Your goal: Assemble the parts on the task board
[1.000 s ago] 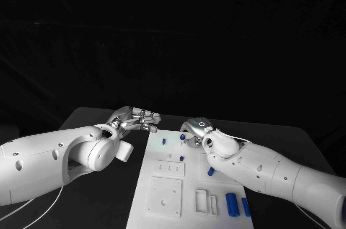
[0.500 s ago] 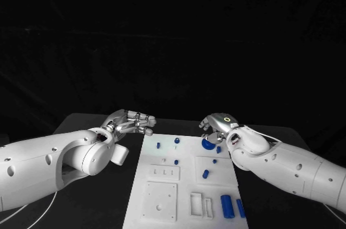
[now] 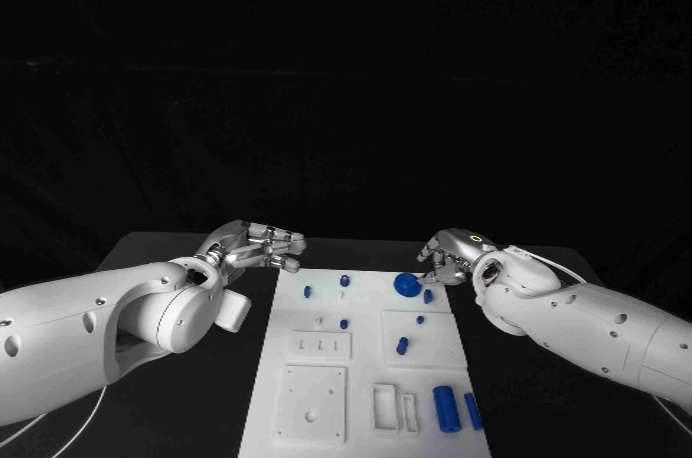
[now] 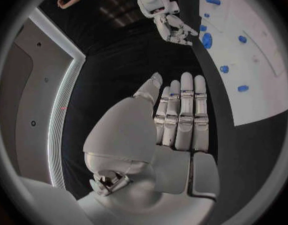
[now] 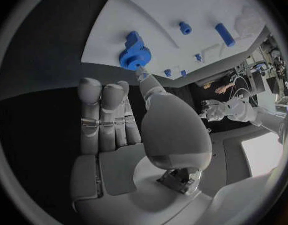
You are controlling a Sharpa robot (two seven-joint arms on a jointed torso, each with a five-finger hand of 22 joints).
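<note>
Task board (image 3: 361,378), a white plate, lies on the black table (image 3: 173,243) between two white robot arms, carrying small blue parts across its far half and two larger blue cylinders (image 3: 446,408) at its near right corner. The right hand (image 3: 450,258) hovers at the board's far right edge, its fingers bent and close together with nothing in them; one fingertip (image 5: 143,75) reaches to the round blue toothed part (image 3: 408,284), (image 5: 133,52), which sits on the board just in front of that hand. Whether the tip actually touches the part cannot be told. Beyond it in the right wrist view, several more blue pieces (image 5: 185,28) rest on the white surface. The left hand (image 3: 260,246) hangs off the board's far left corner, over the dark tabletop, fingers (image 4: 184,110) extended side by side and flat, gripping nothing. A short blue peg (image 3: 306,291) stands on the board nearest that hand, with another (image 3: 345,279) just past it. Across the plate from the left wrist camera, the right hand (image 4: 175,27) appears beside the toothed part (image 4: 207,40).
</note>
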